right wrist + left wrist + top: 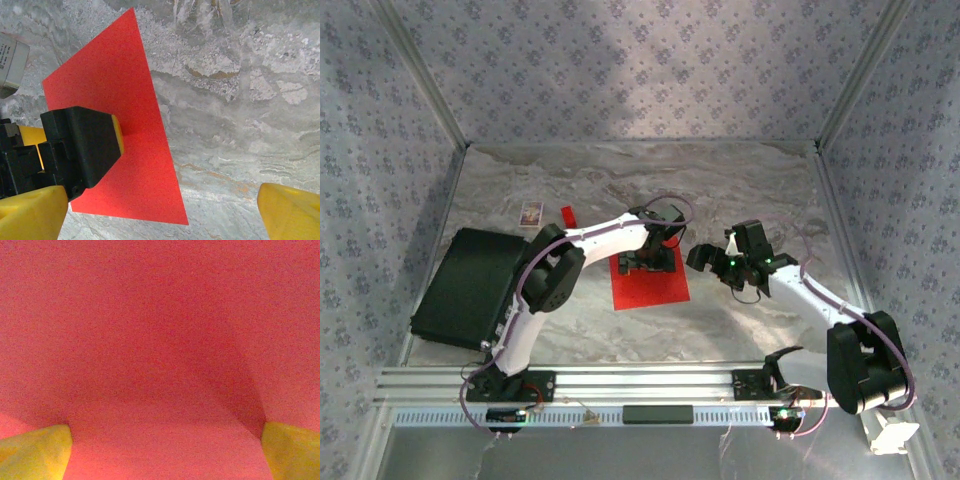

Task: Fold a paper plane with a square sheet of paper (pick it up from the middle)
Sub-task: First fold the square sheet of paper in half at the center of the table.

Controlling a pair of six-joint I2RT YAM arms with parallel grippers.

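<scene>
The square sheet of paper [655,288] is bright red and lies flat on the marble table, a plain unfolded square rather than a paper plane. My left gripper [649,262] stands on the sheet's far half, open, its yellow fingertips [35,452] spread wide with red paper [160,340] across the whole gap. In the right wrist view the left gripper's black finger [82,145] rests on the sheet [135,165]. My right gripper [718,268] hovers just right of the sheet, open, with nothing between its fingertips [290,210].
A black pad [470,285] lies at the left side of the table. A small patterned card [530,212] and a tiny red block [568,215] sit behind it. Bare marble [240,125] stretches to the right of the sheet. Patterned walls close in the table.
</scene>
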